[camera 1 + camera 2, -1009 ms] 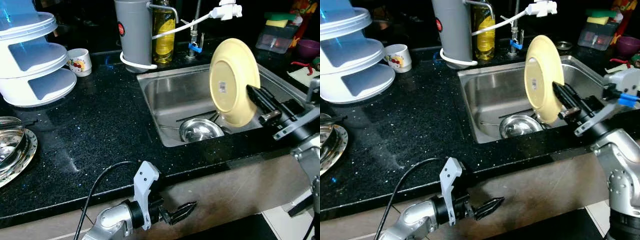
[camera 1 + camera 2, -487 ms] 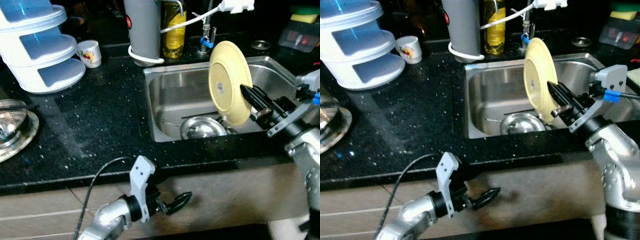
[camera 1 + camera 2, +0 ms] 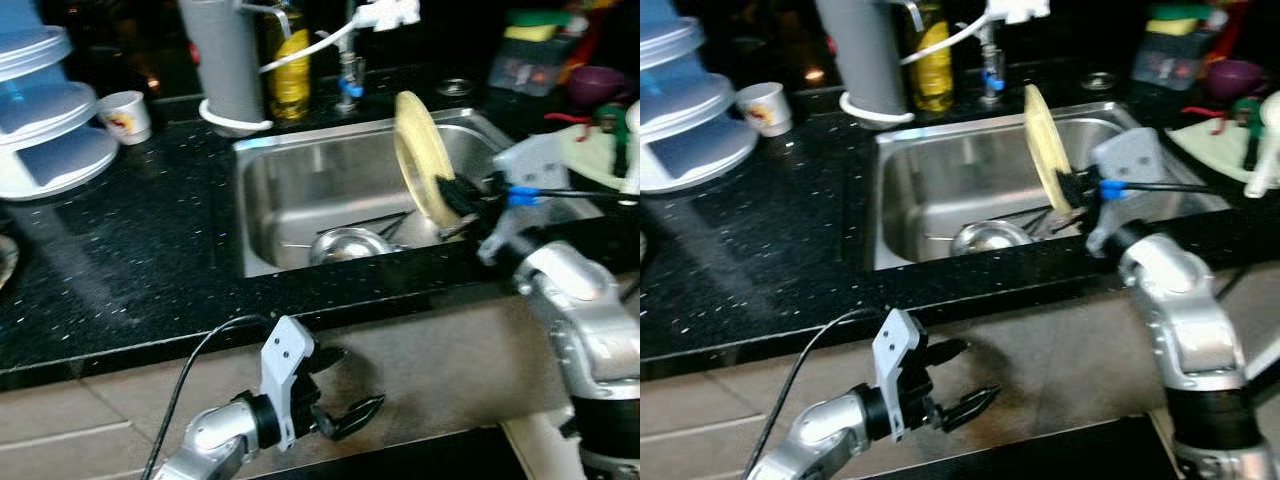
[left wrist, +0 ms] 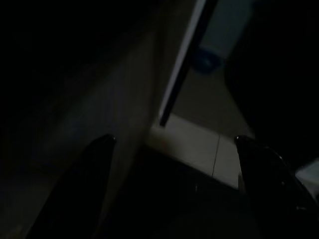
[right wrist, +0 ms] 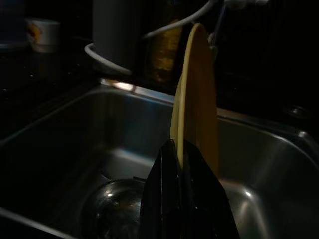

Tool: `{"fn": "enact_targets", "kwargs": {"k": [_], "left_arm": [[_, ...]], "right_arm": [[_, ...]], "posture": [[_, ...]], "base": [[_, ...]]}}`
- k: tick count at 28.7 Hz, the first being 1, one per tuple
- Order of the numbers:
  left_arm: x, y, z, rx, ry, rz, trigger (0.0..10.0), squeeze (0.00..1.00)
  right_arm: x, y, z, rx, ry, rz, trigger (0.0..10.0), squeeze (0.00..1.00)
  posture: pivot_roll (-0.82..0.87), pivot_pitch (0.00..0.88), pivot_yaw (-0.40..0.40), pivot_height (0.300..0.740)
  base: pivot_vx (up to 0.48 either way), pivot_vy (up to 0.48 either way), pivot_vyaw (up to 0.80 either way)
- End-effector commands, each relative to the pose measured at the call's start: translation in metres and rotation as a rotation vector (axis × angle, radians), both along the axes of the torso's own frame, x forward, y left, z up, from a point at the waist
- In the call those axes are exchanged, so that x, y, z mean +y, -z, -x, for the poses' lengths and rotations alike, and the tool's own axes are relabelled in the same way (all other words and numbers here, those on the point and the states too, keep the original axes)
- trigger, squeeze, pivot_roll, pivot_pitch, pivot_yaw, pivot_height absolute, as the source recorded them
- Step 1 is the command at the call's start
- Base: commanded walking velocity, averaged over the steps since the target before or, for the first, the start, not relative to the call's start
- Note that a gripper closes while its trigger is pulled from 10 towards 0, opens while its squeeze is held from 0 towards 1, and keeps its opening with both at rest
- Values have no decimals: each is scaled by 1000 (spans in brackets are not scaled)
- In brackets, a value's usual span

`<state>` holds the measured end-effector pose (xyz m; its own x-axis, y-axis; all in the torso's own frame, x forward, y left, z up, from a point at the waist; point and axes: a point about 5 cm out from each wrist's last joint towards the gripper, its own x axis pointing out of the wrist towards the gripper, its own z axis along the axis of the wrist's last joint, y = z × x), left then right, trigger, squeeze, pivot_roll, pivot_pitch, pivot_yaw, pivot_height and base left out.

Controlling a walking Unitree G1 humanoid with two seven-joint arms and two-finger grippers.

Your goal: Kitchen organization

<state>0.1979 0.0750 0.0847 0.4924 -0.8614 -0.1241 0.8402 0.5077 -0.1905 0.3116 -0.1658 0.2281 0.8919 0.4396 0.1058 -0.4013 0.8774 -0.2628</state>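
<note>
**A:** Plate (image 3: 420, 160) is up on its edge over the sink (image 3: 300, 180), pinched at its lower rim by the right end effector (image 3: 448, 198). You can see it best from the right wrist view, where both black fingers (image 5: 162, 199) are clamped either side of the yellow plate (image 5: 197, 94).

**B:** Anything else in the sink?

**A:** Yeah, a steel bowl (image 3: 347, 244) sits on the bottom, below and to the left of the plate, plus what look like some thin utensils next to it, too blurry to call.

**B:** And the left arm?

**A:** Left end effector (image 3: 958, 378) is hanging low in front of the cabinet, below the black worktop (image 3: 130, 240), fingers spread apart and holding nothing. Its wrist view is super dark, just two finger tips (image 4: 94, 164) and a bit of pale floor.

**B:** What's behind the sink?

**A:** Grey canister (image 3: 225, 60), a yellow bottle (image 3: 290, 65) beside it, and the tap (image 3: 350, 75). Small white cup (image 3: 125, 115) sits further left, near a white tiered rack (image 3: 40, 130).
</note>
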Motion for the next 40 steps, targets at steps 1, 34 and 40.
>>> {"fn": "enact_targets", "kwargs": {"k": [1, 34, 40], "left_arm": [[5, 8, 4, 14, -5, -62, 10000, 0], [27, 18, -17, -55, -251, -153, 10000, 0], [27, 17, -20, -65, -257, -151, 10000, 0]], "right_arm": [[21, 8, -5, -9, -28, 71, 10000, 0], [-26, 57, 15, 79, -34, -643, 10000, 0], [-32, 62, 48, 88, -280, -850, 10000, 0]], "posture": [[53, 0, -9, 740], [45, 0, 7, 740], [38, 0, 17, 740]], "base": [[0, 0, 0], [0, 0, 0], [0, 0, 0]]}}
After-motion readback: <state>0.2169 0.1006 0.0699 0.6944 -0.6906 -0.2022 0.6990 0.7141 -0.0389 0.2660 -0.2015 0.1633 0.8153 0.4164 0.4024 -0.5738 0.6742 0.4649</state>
